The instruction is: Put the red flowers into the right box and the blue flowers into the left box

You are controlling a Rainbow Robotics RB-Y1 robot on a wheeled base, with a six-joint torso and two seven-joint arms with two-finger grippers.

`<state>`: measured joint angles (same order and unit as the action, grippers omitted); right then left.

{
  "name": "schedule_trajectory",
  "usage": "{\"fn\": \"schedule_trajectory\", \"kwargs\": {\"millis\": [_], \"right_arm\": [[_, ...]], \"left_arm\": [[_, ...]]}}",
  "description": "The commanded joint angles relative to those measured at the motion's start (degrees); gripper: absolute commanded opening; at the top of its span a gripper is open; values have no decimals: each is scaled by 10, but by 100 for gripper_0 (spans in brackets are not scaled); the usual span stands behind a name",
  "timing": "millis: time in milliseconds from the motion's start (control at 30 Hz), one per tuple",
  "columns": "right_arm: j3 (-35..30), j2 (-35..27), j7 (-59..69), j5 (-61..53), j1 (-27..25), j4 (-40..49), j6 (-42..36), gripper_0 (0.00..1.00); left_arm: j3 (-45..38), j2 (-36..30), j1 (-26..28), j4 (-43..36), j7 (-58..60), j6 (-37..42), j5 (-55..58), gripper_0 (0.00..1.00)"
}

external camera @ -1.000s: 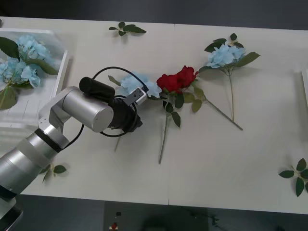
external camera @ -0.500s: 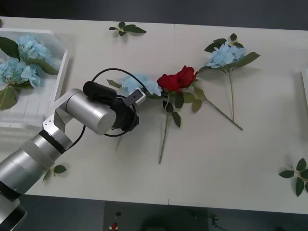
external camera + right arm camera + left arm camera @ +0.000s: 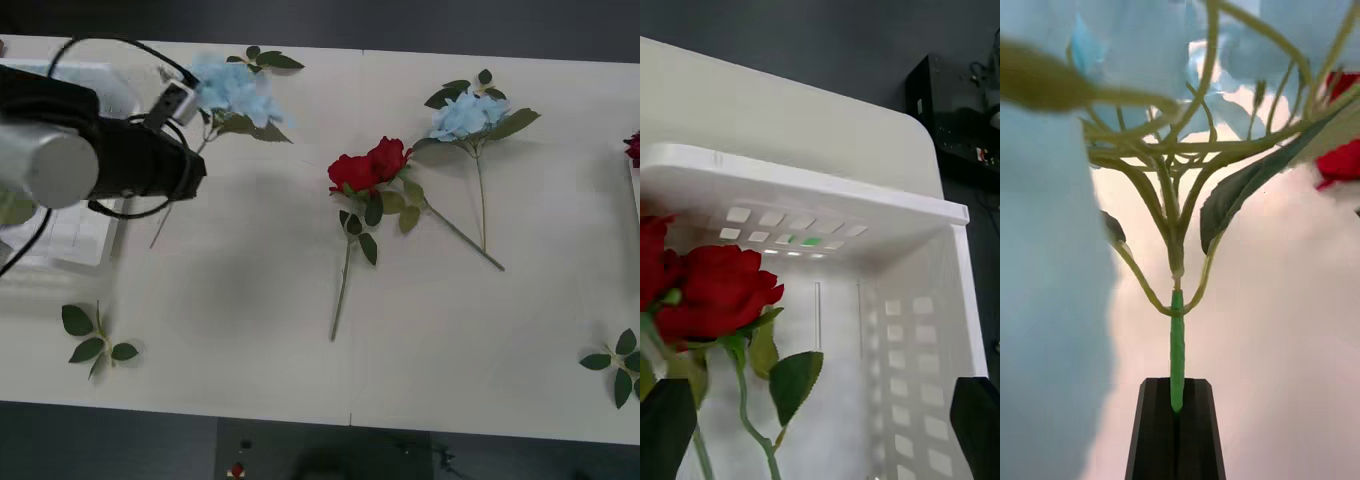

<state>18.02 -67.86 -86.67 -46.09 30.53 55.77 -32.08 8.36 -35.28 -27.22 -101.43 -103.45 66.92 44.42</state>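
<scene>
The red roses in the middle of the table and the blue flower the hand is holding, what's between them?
Nothing. In the front view, bare white table lies between the red roses and the blue flower held by the left hand.

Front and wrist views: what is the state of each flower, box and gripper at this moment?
Left gripper: shut on held blue flower, lifted.
Right gripper: open, over right box.
Second blue flower: lying on table.
Red flowers: lying on table.
Rose: in right box.
</scene>
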Motion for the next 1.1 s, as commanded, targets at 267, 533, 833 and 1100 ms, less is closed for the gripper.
{"fn": "schedule_trajectory", "kwargs": {"millis": [267, 533, 833, 1100], "right_arm": [[-74, -9, 62, -179, -1, 97, -175, 100], [-81, 54, 208, -182, -11, 200, -227, 100], [-81, 157, 210, -59, -9, 248, -232, 100], [-81, 251, 215, 21, 14, 253, -232, 100]], "left_arm": [[-206, -103, 21, -22, 37, 76, 50, 0], [-300, -186, 65, 26, 33, 74, 65, 0], [-339, -199, 101, 99, -20, 10, 69, 8], [-318, -199, 101, 121, -49, -40, 89, 77]]}}
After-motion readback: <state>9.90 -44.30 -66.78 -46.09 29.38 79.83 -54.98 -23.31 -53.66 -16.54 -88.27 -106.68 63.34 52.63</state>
